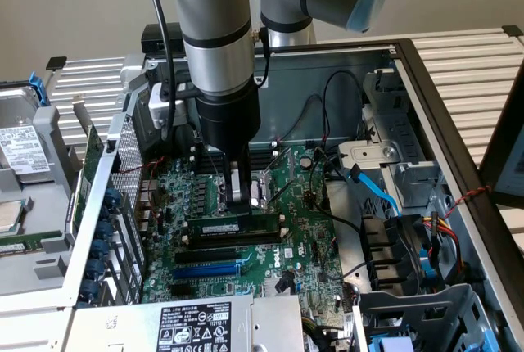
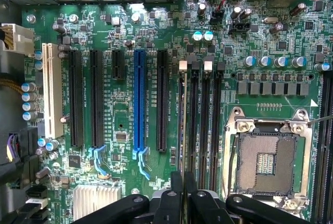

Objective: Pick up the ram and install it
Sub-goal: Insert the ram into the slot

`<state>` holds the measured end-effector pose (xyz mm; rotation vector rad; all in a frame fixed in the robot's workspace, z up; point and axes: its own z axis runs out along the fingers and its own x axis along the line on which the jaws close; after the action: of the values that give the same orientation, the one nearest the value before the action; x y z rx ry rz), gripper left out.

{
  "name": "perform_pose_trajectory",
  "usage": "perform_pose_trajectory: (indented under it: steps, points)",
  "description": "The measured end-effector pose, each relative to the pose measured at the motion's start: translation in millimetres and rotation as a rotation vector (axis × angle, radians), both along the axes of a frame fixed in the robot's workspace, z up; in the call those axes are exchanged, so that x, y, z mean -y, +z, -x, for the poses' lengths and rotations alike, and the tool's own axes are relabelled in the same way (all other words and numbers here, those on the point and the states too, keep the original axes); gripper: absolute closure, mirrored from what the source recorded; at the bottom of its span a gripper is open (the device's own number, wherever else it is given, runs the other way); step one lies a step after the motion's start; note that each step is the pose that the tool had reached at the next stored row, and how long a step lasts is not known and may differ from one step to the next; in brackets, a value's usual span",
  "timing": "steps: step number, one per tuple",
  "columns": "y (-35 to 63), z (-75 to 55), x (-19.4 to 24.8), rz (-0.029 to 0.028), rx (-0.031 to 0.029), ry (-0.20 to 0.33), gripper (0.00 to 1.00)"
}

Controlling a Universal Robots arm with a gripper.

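Pincer [image 1: 237, 203] fingers sit close together, clamped on the top edge of the ram [image 1: 214, 226]. The ram stands on edge along a memory slot of the green motherboard [image 1: 303, 229], between the processor socket [image 2: 265, 164] and the blue slot [image 1: 205, 271]. Whether it is fully seated, I cannot tell.

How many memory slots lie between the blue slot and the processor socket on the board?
4, side by side between the long black slot and the processor socket: first, second, third, fourth, counted from the black slot. More lie on the socket's other side, partly out of view.
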<state>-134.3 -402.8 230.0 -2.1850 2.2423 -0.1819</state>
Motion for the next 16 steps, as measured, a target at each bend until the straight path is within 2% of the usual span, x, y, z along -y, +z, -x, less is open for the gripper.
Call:
perform_pose_trajectory:
  steps: [16]
  points:
    - [-0.1,0.0,-0.1,0.0002,0.0,0.013,0.87]
